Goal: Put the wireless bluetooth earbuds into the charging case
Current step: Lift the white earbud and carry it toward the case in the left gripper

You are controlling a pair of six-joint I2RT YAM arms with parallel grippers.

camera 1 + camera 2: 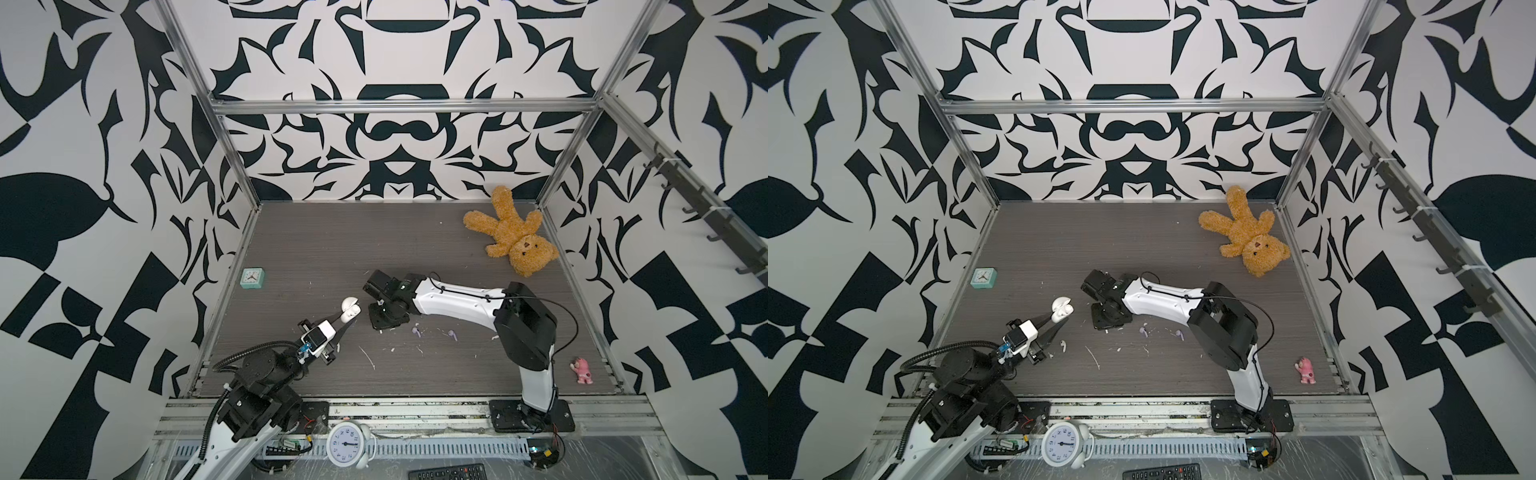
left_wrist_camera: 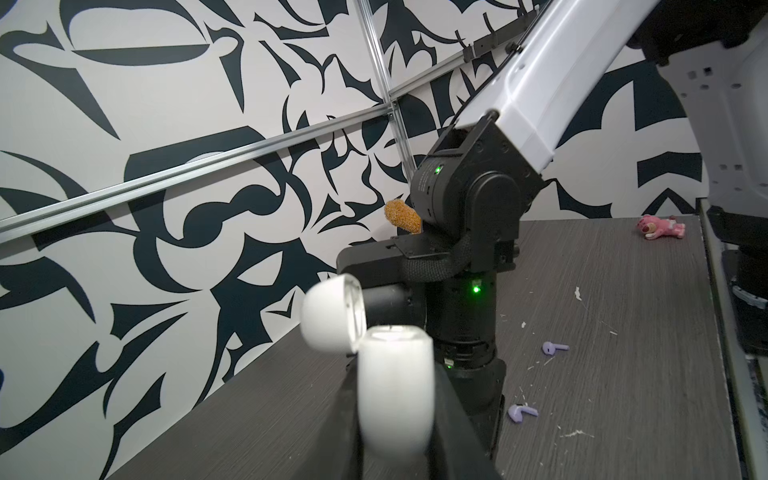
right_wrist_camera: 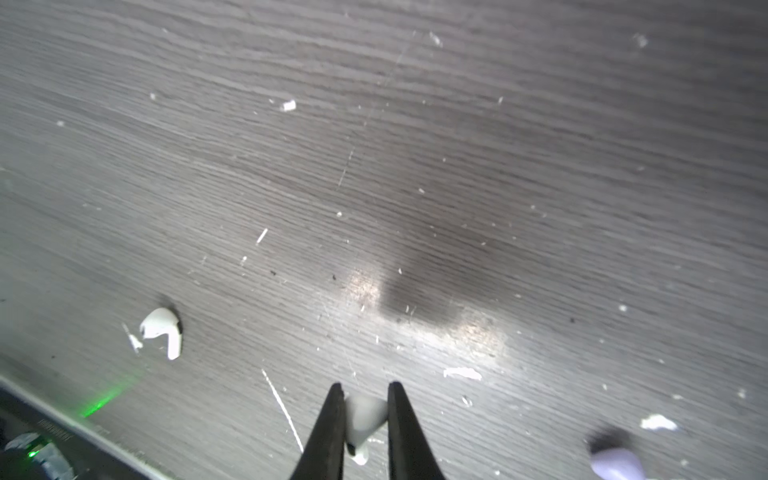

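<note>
our left gripper [image 1: 345, 323] is closed firmly on the white charging case [image 2: 395, 395], with one finger on each side of its body, and the lid [image 2: 328, 316] stands open. the right gripper [image 3: 365, 386] points down at the grey table [image 1: 316, 249], near the case, and its fingers pinch a white earbud [image 3: 362, 415] between them. a second white earbud [image 1: 1063, 345] lies on the table near the left gripper. one pale purple earbud [image 1: 415, 331] lies just beside the right gripper, and the other purple earbud [image 1: 452, 334] lies near it, among white scraps [image 1: 370, 359].
</note>
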